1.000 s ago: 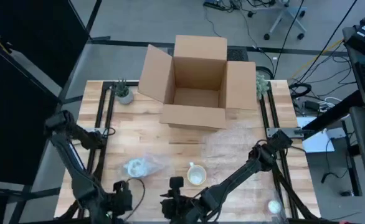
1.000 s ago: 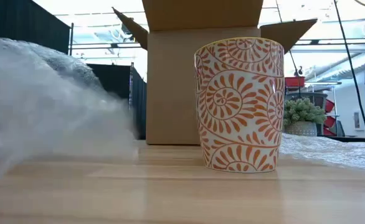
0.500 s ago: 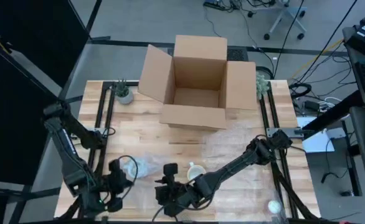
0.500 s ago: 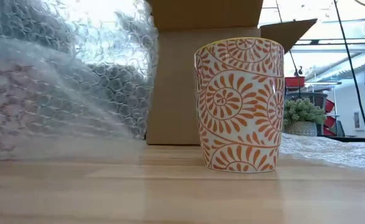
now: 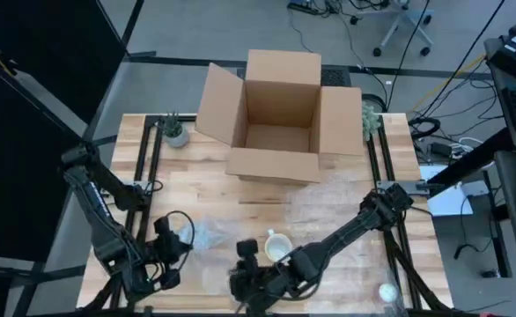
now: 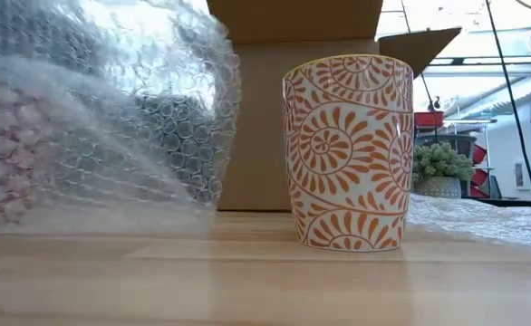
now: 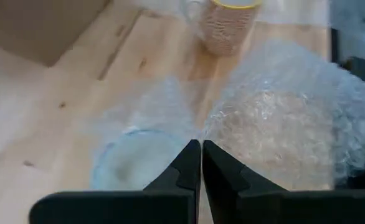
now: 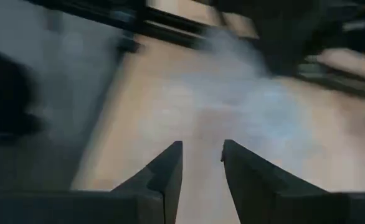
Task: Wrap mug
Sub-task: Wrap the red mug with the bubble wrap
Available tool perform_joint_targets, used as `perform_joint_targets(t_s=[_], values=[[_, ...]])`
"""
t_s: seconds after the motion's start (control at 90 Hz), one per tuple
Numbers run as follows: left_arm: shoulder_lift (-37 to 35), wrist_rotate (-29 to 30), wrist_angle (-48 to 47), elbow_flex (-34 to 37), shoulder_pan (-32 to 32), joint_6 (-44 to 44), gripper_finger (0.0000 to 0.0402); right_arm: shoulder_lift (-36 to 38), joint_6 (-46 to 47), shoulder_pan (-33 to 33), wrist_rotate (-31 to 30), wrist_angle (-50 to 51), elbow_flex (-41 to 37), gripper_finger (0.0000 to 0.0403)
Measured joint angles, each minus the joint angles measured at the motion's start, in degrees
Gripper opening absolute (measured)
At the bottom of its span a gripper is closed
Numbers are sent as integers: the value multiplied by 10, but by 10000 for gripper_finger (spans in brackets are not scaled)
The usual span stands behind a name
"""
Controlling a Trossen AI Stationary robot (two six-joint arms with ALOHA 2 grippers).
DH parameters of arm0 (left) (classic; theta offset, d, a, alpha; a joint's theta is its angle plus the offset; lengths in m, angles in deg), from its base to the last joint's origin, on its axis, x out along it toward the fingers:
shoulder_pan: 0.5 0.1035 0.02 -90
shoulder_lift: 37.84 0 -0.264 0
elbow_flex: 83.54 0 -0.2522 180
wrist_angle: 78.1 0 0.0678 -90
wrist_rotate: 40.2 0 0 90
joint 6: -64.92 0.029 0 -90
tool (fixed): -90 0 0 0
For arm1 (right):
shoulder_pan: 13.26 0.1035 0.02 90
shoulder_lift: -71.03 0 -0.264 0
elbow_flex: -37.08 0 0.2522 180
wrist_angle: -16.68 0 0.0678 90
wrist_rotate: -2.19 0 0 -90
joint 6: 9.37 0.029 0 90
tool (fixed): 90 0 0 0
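High view: the mug (image 5: pixel 277 246) was seen upright, mouth up, near the table's (image 5: pixel 196 198) front edge, forward of the cardboard box (image 5: pixel 280 119). The bubble wrap (image 5: pixel 207 233) lay beside it.

Low view: its long axis was vertical, apart from the wrap.

Left wrist view: the left gripper (image 7: pixel 201 146) was pinched closed on the wrap.

Right wrist view: the right gripper (image 8: pixel 201 155) was held slightly parted, empty.

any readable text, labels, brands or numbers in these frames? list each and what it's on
None readable in any view.
Mug: orange spiral and leaf pattern only, no words.
Cardboard box: plain brown faces and flaps, no print or label showing.
Bubble wrap: clear, unmarked.
Left gripper and right gripper: plain dark fingers, no markings.
Background equipment in the low view: too small to tell whether it carries any text.
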Motion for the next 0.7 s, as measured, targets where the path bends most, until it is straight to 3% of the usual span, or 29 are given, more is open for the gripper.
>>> perform_joint_targets(t_s=[0.133,0.5,0.7], values=[[0,4,-14,0,12,1,2,-21,31,-5,53,-58,1,102],[0,12,-27,0,25,5,2,-72,43,-77,53,-64,0,102],[0,3,-23,0,25,4,2,-73,-6,-112,-30,-86,0,102]])
